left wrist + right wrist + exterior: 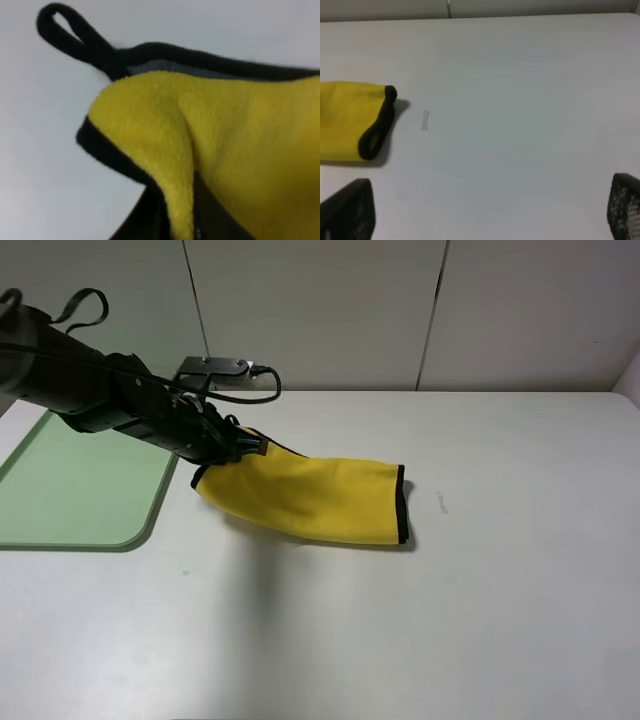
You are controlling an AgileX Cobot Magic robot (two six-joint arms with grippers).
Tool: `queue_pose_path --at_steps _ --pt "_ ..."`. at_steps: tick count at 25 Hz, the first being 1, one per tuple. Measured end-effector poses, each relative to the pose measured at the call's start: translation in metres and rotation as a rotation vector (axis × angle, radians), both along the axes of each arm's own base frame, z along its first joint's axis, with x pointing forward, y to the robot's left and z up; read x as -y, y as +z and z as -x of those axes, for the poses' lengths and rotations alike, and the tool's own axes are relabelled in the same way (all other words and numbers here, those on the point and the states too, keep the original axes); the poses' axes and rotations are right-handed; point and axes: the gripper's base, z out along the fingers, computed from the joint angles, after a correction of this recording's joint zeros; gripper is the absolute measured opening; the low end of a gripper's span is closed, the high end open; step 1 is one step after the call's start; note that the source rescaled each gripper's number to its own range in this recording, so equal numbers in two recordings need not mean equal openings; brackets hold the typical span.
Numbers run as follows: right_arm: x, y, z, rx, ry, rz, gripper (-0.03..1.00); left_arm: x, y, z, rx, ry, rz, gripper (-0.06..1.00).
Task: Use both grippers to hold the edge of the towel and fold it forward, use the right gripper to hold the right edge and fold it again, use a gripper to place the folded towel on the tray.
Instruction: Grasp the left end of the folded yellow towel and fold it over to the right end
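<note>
**High view**
- Towel: yellow with black trim, folded to a narrow band. It sits centre-left of the frame on the white bench. The long axis runs left to right, dipping slightly toward the right. The trimmed short end points right and rests on the bench, while the left end is raised.
- Left gripper: reaches in from the upper left and is clenched on the towel's left end.
- Tray: pale green, at the left edge of the frame. The towel is near its right rim and none of it lies on the tray.
- Right gripper: not shown here.

**Left wrist view**
- Towel close up, with the yellow pile bunched and drawn in between the dark jaws.
- Black loop: stands free at the corner.
- Grey underside: shows as a thin strip below the trim.

**Right wrist view**
- Right gripper: released, jaws wide apart, nothing between them, hanging over bare bench.
- Towel's trimmed end: well apart from this gripper.
- Small pale mark: on the bench just beside that end.

**Status (judged)**
- The folding looks unfinished.
- Folding the left end over to the right and letting go remain.
</note>
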Motion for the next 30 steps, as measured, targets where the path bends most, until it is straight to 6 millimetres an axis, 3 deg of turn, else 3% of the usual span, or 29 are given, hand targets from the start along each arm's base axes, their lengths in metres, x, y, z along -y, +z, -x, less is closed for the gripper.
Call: queue_pose_path --at_steps 5,14,21,30 --pt "0.0 0.0 0.0 0.0 0.0 0.0 1.0 -0.004 0.023 0.0 0.058 0.002 0.022 0.04" --pt "0.0 0.0 0.0 0.0 0.0 0.0 1.0 0.003 0.047 -0.001 0.047 -0.044 0.053 0.04" --pt "0.0 0.0 0.0 0.0 0.0 0.0 1.0 0.033 0.066 -0.003 0.053 -0.135 0.086 0.04" --pt "0.0 0.0 0.0 0.0 0.0 0.0 1.0 0.092 0.047 0.002 0.008 -0.27 0.086 0.04"
